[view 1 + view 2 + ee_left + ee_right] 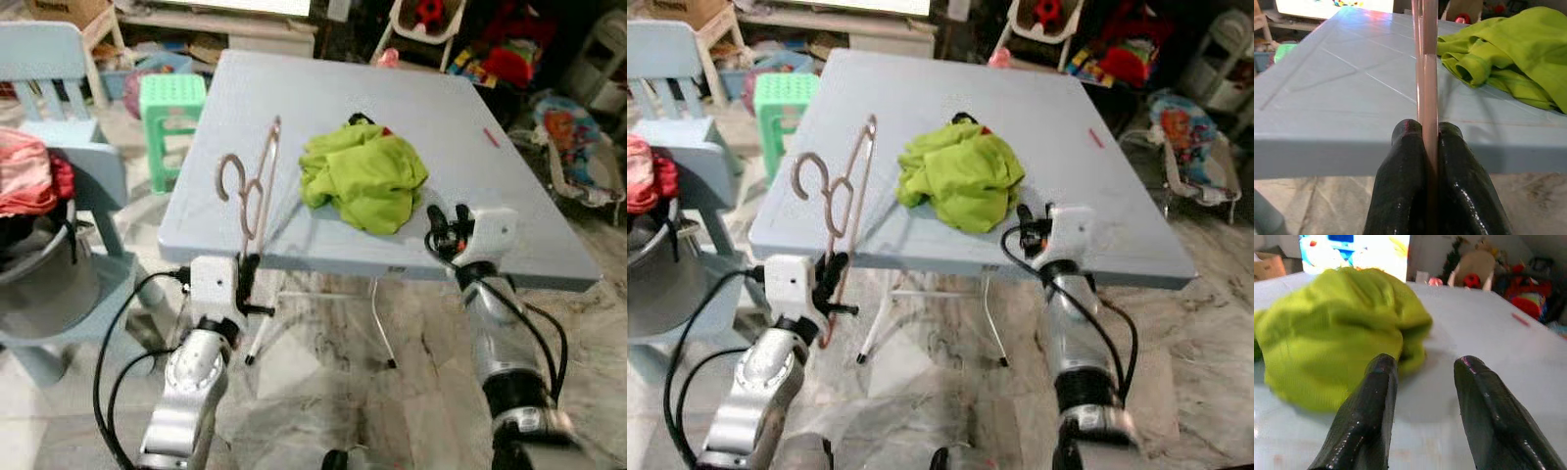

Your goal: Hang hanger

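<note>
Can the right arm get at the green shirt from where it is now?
Probably yes. The right gripper sits at the near edge of the table, jaws open and facing the green shirt, with only bare tabletop between. The left gripper, holding the hanger, is off to the side.

The grey table (294, 108) lies bare on its far half and along its left side. A crumpled green garment (364, 176) blocks the near middle, just ahead of the right gripper (1422, 377), whose fingers stand apart. The pink hanger (257, 186) rises upright at the near left edge, clamped in the left gripper (1425, 142).
</note>
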Tool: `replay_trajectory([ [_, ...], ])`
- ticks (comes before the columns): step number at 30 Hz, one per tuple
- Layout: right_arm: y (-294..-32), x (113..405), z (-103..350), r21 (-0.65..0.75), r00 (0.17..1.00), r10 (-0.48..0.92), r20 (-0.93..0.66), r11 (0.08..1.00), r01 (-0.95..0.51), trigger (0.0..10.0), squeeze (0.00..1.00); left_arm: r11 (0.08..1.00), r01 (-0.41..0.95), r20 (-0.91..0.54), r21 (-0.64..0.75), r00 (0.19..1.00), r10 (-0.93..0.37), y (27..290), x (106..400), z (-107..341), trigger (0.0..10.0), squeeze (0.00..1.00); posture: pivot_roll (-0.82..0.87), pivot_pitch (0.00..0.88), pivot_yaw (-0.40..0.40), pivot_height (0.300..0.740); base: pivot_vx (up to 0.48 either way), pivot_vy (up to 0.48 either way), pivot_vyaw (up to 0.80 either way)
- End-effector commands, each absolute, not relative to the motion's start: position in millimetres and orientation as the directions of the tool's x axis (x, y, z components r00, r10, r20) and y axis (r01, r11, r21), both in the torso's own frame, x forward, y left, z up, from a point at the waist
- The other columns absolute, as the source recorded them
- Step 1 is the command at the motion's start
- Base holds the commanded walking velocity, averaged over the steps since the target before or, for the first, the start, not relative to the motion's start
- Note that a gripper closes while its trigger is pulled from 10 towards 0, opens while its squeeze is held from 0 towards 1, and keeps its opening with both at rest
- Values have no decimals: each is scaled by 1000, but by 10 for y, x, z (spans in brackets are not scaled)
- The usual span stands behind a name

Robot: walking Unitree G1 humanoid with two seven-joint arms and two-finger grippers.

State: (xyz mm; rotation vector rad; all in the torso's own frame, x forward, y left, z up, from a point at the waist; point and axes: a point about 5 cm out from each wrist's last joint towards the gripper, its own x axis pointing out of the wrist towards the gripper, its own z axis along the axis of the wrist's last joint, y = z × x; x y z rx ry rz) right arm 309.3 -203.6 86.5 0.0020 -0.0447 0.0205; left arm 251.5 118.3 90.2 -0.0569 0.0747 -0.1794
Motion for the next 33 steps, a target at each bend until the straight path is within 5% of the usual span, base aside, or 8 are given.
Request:
replay_trajectory([
  [1,-2053,3092,948,-7,996,0,86,1000,1,10000,1000,978,201,-47,-64,978,-204,1143,2545,984,10000,0,88,0,-56,740,0,0,0],
  [12,-1877,2951,830,18,999,-6,35,1000,5,10000,1000,970,241,-60,-41,968,-243,1111,2563,955,10000,0,97,0,-42,740,0,24,0],
  [33,-1768,3042,828,7,1000,6,9,1000,-7,10000,1000,952,305,-72,-15,950,-305,1053,2658,954,10000,0,99,0,-17,740,0,470,0],
])
